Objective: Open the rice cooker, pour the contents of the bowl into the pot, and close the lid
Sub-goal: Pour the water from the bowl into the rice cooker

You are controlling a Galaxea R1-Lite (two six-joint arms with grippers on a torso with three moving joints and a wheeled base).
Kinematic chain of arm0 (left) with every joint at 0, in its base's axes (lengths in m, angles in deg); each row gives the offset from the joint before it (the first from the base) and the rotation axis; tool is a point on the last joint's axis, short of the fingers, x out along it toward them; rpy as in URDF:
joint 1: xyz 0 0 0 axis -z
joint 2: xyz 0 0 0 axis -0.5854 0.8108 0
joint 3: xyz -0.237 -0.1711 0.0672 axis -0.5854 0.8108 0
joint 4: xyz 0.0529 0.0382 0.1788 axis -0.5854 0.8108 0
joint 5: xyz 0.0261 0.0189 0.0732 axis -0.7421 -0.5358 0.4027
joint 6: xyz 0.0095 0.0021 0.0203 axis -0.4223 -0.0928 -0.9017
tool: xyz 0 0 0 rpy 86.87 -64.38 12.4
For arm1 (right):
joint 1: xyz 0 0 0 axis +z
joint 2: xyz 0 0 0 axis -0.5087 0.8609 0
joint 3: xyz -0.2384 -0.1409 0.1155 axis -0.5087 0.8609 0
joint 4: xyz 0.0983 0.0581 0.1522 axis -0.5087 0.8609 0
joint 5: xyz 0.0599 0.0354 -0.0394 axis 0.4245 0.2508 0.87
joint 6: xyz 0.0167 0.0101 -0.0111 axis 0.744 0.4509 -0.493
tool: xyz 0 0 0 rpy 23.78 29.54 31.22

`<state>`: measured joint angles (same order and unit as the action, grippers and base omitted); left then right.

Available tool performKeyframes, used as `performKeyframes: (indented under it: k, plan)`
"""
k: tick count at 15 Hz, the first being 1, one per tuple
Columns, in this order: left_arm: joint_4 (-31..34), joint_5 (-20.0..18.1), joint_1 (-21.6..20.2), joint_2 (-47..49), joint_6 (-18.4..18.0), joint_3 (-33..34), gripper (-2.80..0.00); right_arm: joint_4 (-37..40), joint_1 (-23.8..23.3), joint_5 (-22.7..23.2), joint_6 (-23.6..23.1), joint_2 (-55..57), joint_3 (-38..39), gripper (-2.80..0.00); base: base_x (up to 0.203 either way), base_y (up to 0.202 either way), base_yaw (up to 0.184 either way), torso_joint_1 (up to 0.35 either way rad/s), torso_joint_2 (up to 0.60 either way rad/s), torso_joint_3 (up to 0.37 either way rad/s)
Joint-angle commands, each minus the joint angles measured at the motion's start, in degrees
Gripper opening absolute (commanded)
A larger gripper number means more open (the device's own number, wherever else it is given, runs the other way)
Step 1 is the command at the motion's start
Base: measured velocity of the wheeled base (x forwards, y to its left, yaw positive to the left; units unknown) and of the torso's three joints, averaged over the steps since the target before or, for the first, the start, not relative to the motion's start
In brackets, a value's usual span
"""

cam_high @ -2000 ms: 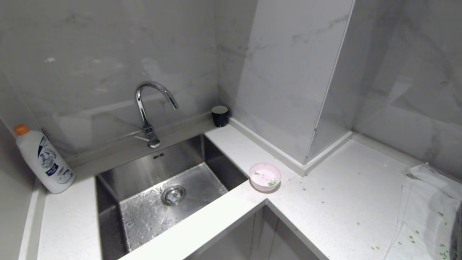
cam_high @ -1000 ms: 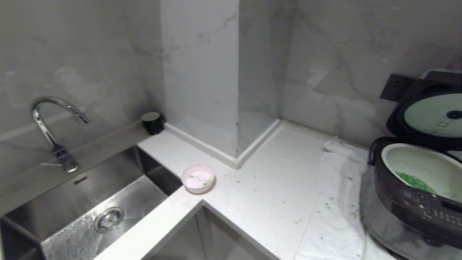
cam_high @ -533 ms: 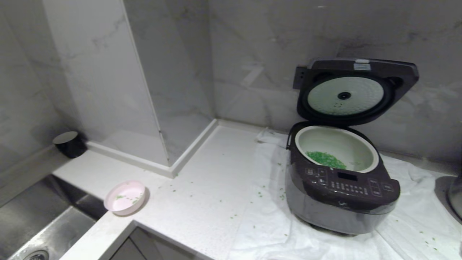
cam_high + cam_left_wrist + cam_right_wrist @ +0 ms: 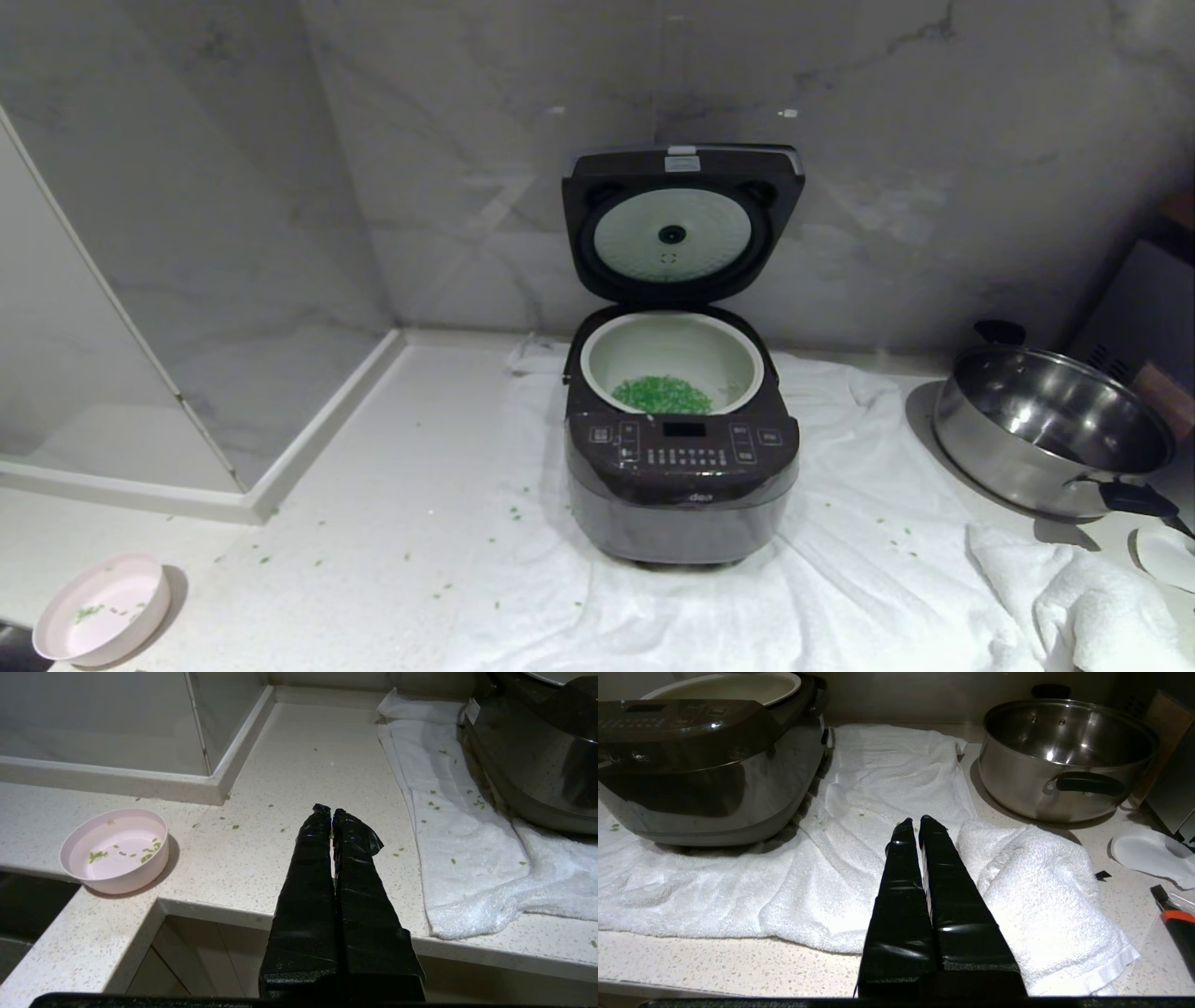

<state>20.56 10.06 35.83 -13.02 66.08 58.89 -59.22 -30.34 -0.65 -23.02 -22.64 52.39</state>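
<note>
- Black left gripper [image 4: 331,811]: jaws closed, empty, above worktop [image 4: 299,765] edge.
- Right gripper [image 4: 915,821]: jaws closed, empty, over white towel [image 4: 878,788].
- Rice cooker [image 4: 681,467]: on towel, lid [image 4: 681,224] raised.
- Bowl [image 4: 101,607]: well left.

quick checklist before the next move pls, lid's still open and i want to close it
1. Lid up and upright behind the pot: ok.
2. Green bits inside the pot: ok.
3. Bowl set down on the counter, away from the rice cooker, only scraps left: ok.
4. Nothing lying across the pot rim: ok.
5. Left gripper shut and empty: ok.
6. Right gripper shut and empty, above the towel: ok.
</note>
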Motion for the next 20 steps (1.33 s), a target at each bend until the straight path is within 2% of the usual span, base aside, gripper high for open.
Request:
performKeyframes:
  k: [1,4,8,15,16,18,20]
  plan:
    - [0.0,0.0,0.0,0.1,0.1,0.0,-2.80,0.0,0.0,0.0,0.0,0.0,0.1,-2.80,0.000,0.000,0.000,0.000,0.00,0.000]
    - [0.0,0.0,0.0,0.1,0.1,0.0,-2.80,0.0,0.0,0.0,0.0,0.0,0.1,-2.80,0.000,0.000,0.000,0.000,0.00,0.000]
    - [0.0,0.0,0.0,0.0,0.1,0.0,-2.80,0.0,0.0,0.0,0.0,0.0,0.1,-2.80,0.169,0.000,0.005,0.005,0.00,0.001]
    - [0.9,0.4,-0.1,0.0,0.7,-0.2,-2.80,0.0,0.0,0.0,0.1,0.0,0.1,-2.80,0.000,0.000,0.000,0.000,0.00,0.000]
    - [3.2,0.8,-0.1,0.0,0.6,-1.7,-2.80,0.0,0.0,0.0,0.1,0.0,0.1,-2.80,0.000,0.000,0.000,0.000,0.00,0.000]
    - [12.6,3.9,-0.1,1.7,1.4,-10.9,-2.80,0.0,0.0,0.0,0.1,0.0,0.1,-2.80,0.000,0.000,0.000,0.000,0.00,0.000]
    - [16.0,5.9,0.1,10.3,4.3,-17.7,-2.80,0.0,0.0,0.0,0.1,0.0,0.1,-2.80,0.000,0.000,0.000,0.000,0.00,0.000]
